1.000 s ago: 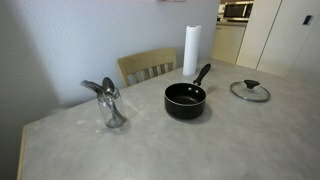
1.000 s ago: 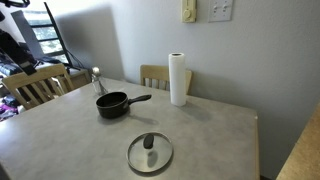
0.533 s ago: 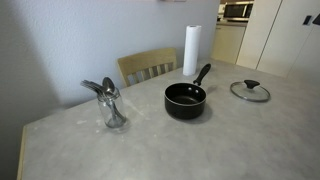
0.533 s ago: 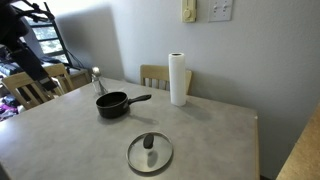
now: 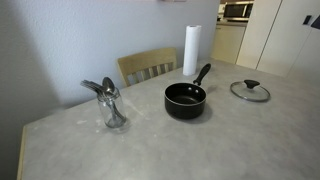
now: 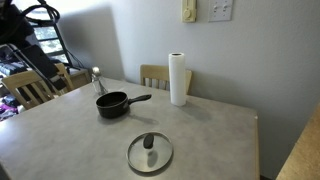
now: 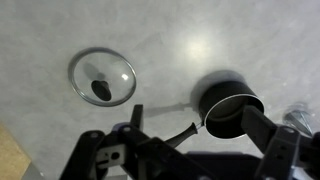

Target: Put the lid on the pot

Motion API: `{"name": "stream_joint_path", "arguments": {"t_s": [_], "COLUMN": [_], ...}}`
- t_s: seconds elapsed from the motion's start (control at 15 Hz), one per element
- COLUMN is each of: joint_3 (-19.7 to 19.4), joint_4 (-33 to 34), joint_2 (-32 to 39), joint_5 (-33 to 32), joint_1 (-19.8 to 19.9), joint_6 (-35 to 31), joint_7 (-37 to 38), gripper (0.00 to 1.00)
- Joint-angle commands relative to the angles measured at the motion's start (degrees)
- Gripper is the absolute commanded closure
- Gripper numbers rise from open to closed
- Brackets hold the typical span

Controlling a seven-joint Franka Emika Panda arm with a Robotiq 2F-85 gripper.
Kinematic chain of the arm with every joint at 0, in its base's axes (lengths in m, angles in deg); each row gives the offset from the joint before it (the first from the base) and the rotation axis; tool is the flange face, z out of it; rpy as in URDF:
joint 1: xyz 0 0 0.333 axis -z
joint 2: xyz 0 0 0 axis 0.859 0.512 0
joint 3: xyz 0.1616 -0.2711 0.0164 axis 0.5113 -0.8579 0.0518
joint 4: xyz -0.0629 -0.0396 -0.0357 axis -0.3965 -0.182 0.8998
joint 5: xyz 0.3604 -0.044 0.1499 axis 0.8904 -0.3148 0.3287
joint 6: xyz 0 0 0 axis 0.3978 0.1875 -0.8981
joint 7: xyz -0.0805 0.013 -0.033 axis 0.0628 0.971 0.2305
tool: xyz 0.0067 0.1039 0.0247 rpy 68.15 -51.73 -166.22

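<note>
Glass, rimmed in metal and topped with a black knob (image 6: 149, 142), the lid (image 6: 149, 153) lay flat on the pale mottled surface (image 6: 220, 130). In that exterior view it was nearest the camera and well apart from the pot (image 6: 112, 104). The pot stood open farther back, its long handle (image 6: 140, 98) pointing toward the paper towel roll (image 6: 178, 79). Behind the pot a glass of spoons (image 5: 113, 108) stood near the surface's edge, and beyond that a wooden chair (image 6: 155, 74) stood against the wall. In the wrist view the end effector (image 7: 185, 150) hung high over the surface, its jaws spread wide with nothing between them, the lid off to one side below and the pot to the other. The step in hand looked to be the reach for the lid, already under way. To do it well, the end effector would need to come straight down over the knob, with its fingers either side of it and clear of the glass. It would then close firmly on the knob alone, since the smooth dome offered no other purchase. The lift was best made straight up and level, so the rim did not drag. Over the pot, the lid would want centring on the rim, clear of the handle's root, lowered flat and let go only once seated.
</note>
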Motion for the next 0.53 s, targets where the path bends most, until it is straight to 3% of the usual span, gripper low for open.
{"name": "stream_joint_path", "arguments": {"t_s": [0.0,0.2,0.47], "joint_3": [-2.5,-6.8,-12.4], "joint_4": [1.5,2.4,3.4], "joint_2": [5.9,10.5,17.1], "joint_5": [-6.8,-9.2,-5.8], "joint_1": [1.8,0.7,-1.4], "joint_6": [-3.5,-8.6,-16.4], "joint_7": [-9.9,-19.7,-29.8], "gripper": [0.0,0.0,0.0]}}
